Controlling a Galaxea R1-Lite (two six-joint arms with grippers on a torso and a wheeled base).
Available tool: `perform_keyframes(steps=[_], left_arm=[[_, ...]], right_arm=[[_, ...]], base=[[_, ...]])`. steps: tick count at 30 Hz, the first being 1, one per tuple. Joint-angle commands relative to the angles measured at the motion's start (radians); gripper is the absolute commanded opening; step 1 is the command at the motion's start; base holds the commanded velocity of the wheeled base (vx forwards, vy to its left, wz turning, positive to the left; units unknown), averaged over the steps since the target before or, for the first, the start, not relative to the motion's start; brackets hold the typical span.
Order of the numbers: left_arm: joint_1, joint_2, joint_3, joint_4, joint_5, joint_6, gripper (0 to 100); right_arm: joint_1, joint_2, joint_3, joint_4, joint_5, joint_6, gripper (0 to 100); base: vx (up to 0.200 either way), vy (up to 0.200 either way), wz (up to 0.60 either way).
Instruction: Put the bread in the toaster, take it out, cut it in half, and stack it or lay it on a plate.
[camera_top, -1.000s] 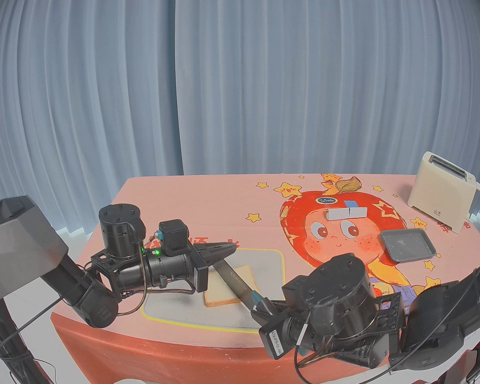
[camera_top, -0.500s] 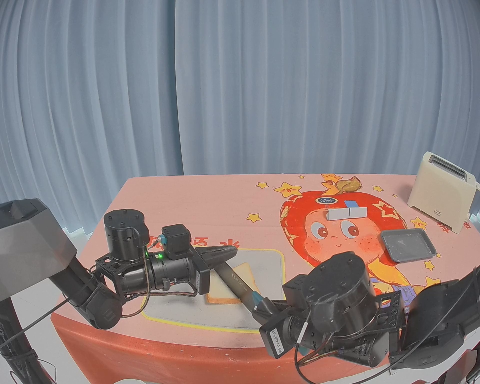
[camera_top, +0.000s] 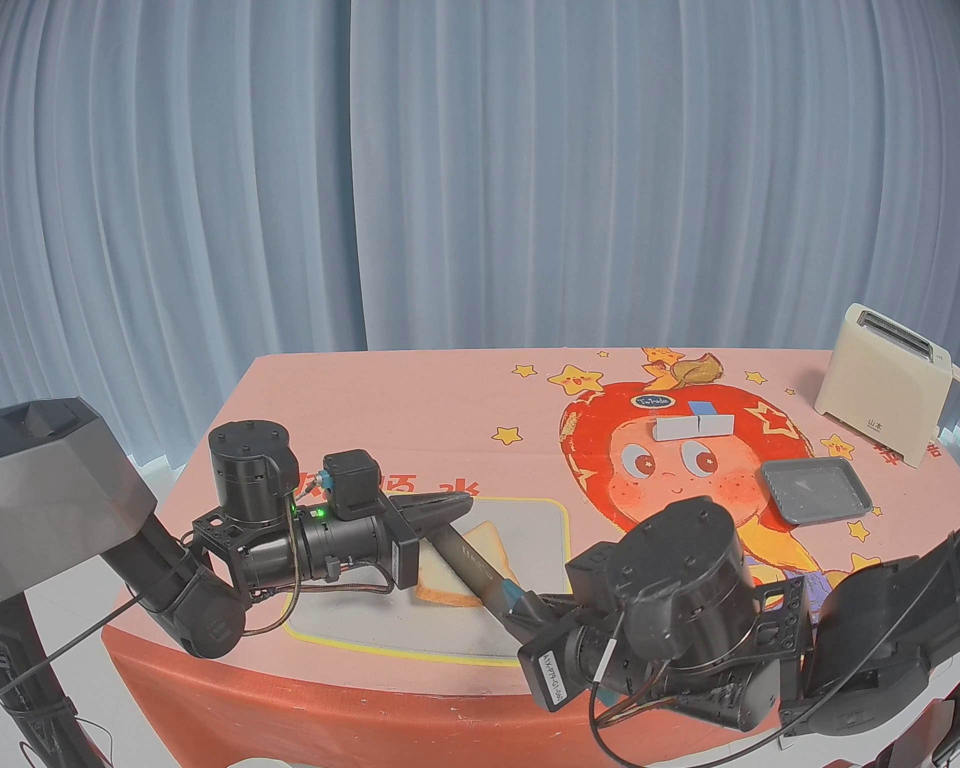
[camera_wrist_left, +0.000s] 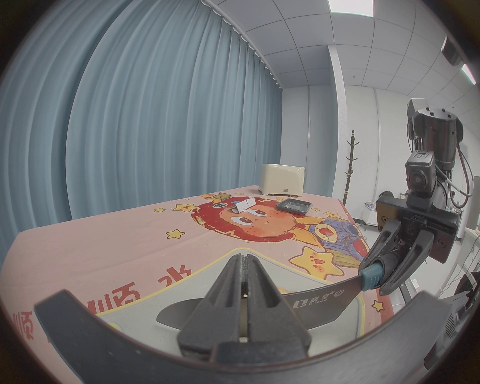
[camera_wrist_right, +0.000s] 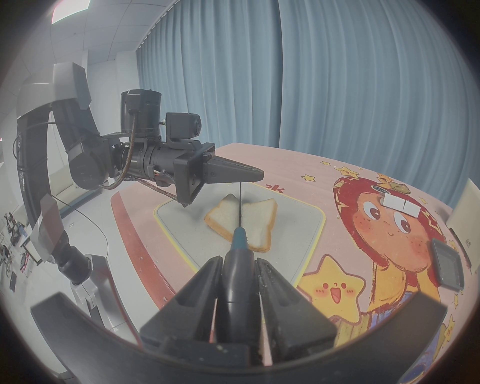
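Bread (camera_top: 437, 584) lies flat on the grey mat (camera_top: 345, 610) at the near-left part of the table (camera_top: 400, 400).

Right gripper (camera_wrist_right: 238, 263): fingers clamped on the handle of the knife (camera_top: 470, 567). Blade stands edge-down across the middle of the slice. Whether the slice is cut through cannot be told.

Left gripper (camera_top: 461, 499): fingers pressed together, holding nothing, held level just above the tip end of the blade at the far edge of the bread.

Toaster (camera_top: 885, 380) stands at the far right, with the dark plate (camera_top: 815, 490) beside it, well apart from the mat.
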Motion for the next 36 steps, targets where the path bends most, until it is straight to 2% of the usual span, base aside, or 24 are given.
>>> perform_keyframes(steps=[1,36], left_arm=[[0.001,0.006,0.000,0.004,0.000,-0.001,0],[0.004,0.008,-0.001,0.004,0.000,-0.004,0]], right_arm=[[0.002,0.005,0.004,0.010,0.000,0.000,0],[0.004,0.006,-0.003,0.003,-0.001,0.000,0]], base=[[0.000,0.000,0.00],[0.000,0.000,0.00]])
